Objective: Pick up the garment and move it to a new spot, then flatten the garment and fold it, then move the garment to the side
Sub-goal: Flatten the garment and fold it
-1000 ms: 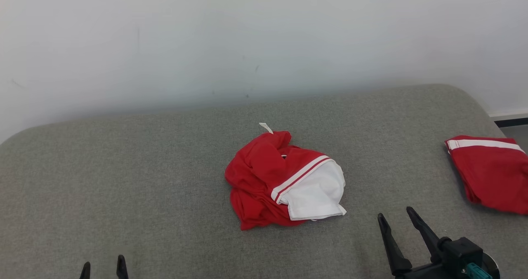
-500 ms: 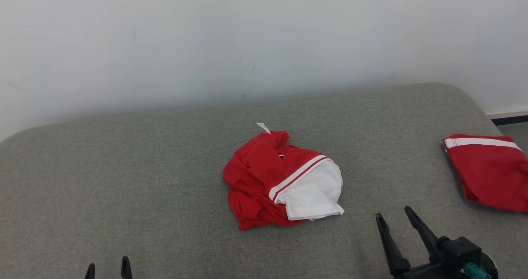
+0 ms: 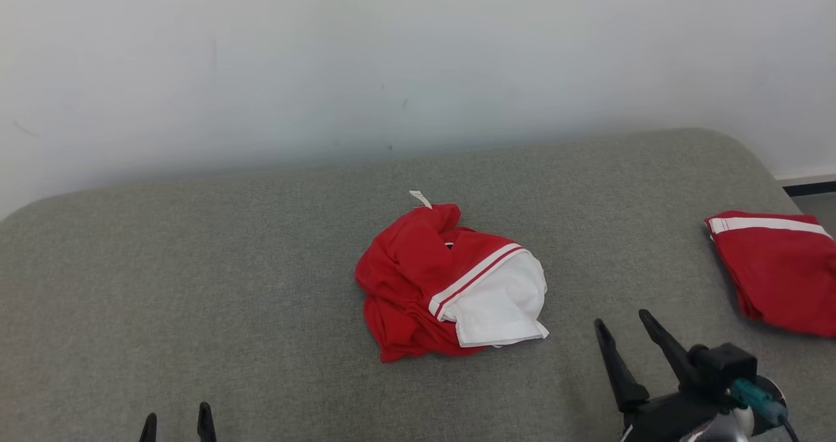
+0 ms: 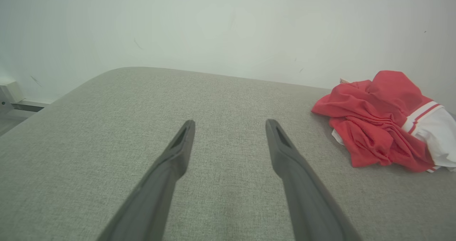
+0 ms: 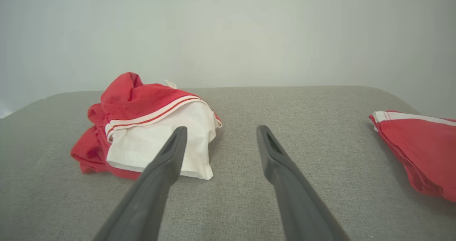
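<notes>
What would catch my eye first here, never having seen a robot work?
The crumpled red and white garment in the middle of the grey fabric cushion stands out first. A second red garment with a white stripe lies at its right edge. The left gripper and right gripper, dark and two-fingered, sit open below.
</notes>
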